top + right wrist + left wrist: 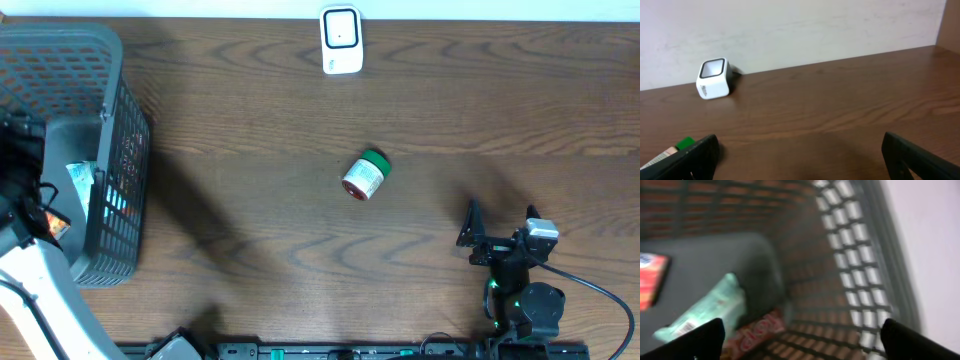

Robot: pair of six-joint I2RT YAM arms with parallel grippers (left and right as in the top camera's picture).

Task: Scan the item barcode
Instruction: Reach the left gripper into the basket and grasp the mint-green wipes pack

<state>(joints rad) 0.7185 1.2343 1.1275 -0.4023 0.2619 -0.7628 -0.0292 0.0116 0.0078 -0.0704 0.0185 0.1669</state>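
Basket holds green packet, red packet; left end effector, right end effector wide open, empty

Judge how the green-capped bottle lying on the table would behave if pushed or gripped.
The green-capped bottle lies on its side, so a sideways push would probably roll it across the smooth table. It looks small and rigid, so likely light. Its curved body might slip in a loose grip.

Grey mesh basket sitting at the left end of the wooden table; mint-green packet lying inside it just beside a red packet; pale wall running behind the table
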